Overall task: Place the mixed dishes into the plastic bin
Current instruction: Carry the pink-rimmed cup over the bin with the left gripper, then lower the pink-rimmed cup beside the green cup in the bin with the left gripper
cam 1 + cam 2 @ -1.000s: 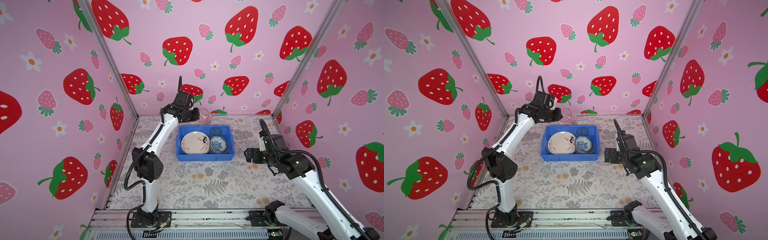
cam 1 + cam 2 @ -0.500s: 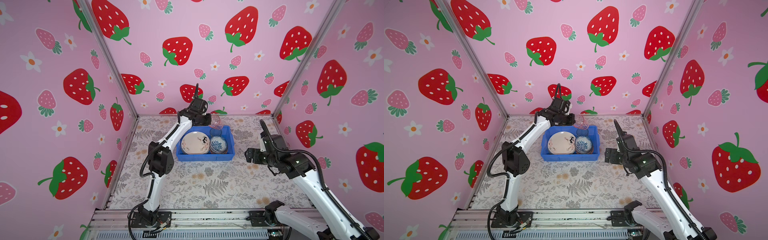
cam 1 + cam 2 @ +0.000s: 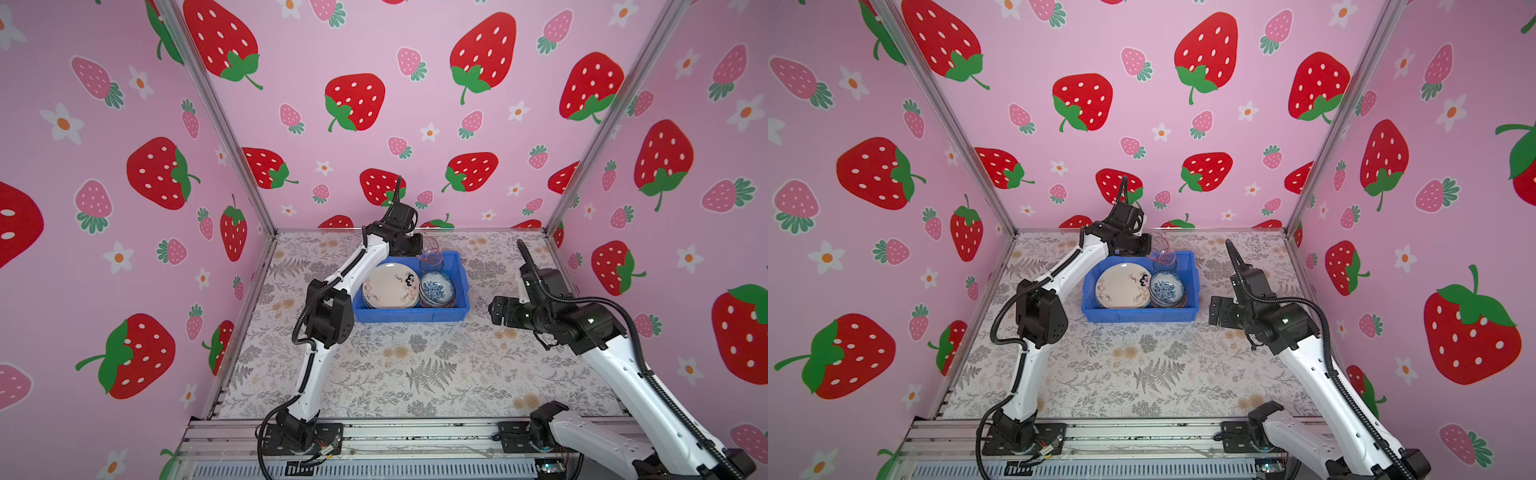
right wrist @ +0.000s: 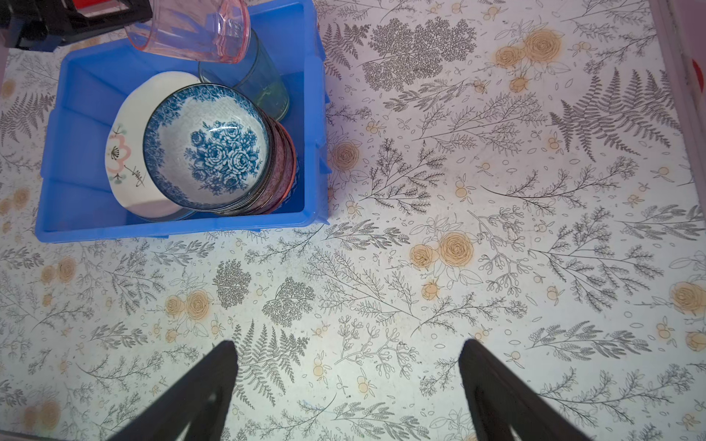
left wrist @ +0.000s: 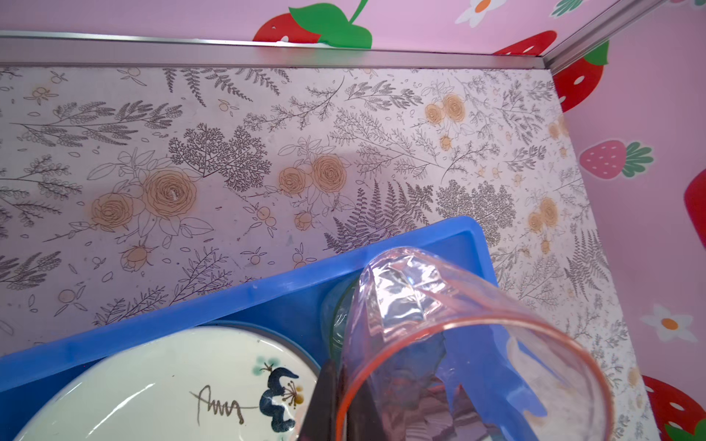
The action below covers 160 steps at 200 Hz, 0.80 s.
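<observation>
2 cups (image 4: 191, 34) (image 4: 263, 84), 1 bin (image 4: 172, 229) — plates (image 4: 126, 160), bowls (image 4: 208, 149) stacked.

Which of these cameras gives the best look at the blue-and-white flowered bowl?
The right wrist view: the blue-and-white bowl is large and sharp there, its whole rose pattern visible, atop a stack of bowls. Both top views show the bowl small, inside the blue bin. The left wrist view misses it.

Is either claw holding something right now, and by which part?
The left claw grips the pink glass cup by its rim, one finger inside, one outside, above the blue bin. The right claw is open and empty.
</observation>
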Available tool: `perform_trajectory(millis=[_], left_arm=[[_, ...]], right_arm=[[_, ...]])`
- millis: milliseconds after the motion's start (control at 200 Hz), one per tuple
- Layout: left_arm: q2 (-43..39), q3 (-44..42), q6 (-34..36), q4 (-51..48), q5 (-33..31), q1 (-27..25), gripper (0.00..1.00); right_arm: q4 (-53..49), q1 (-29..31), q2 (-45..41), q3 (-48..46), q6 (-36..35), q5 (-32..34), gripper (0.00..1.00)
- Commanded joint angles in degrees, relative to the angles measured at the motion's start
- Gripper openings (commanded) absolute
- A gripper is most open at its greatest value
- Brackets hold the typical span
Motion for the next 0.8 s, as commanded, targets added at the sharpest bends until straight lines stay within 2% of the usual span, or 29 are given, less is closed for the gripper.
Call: perform_trajectory(millis=[0, 325, 795], left_arm=[[0.25, 3.71, 1.83, -1.08, -1.72, -0.33, 0.0], [0.4, 3.82, 3.27, -2.53, -4.68, -0.62, 0.0], [-2.24, 2.49, 3.36, -2.47, -5.08, -0.86, 0.0]], right_arm=[[-0.15, 0.22, 0.51, 1.14, 0.32, 0.33, 0.94], [0.83, 0.22, 0.85, 0.16, 0.22, -0.2, 0.94], [0.88, 0.22, -0.19, -0.73, 0.36, -0.2, 0.94]])
